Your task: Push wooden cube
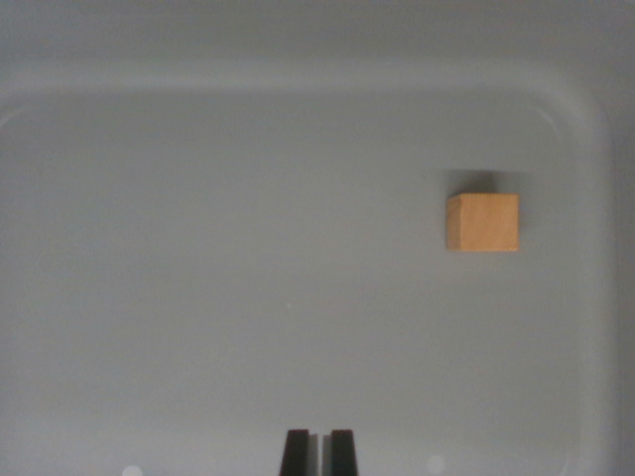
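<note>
On the floor of a pale grey tray (pixel 298 84), toward the wrist view's right and in the upper half of the picture, we find the wooden cube (pixel 482 221), a small light-brown block sitting flat with its front face turned to us and a soft shadow just behind its top edge. It stands alone on the bare surface, near the tray's right wall and its rounded upper right corner but touching neither. At the bottom edge of the picture, at the centre, we see the gripper (pixel 318 453): two dark fingertips (pixel 296 452) poke up into the frame side by side, upright and parallel, with only a thin pale sliver between them. We read the jaws as clenched together with nothing held between them. The cube lies well apart from the fingertips, up and off to the wrist view's right of them, with a broad stretch of plain tray floor between. The raised rim of the tray curves across the top of the picture, and beyond it we see only a flat grey band
</note>
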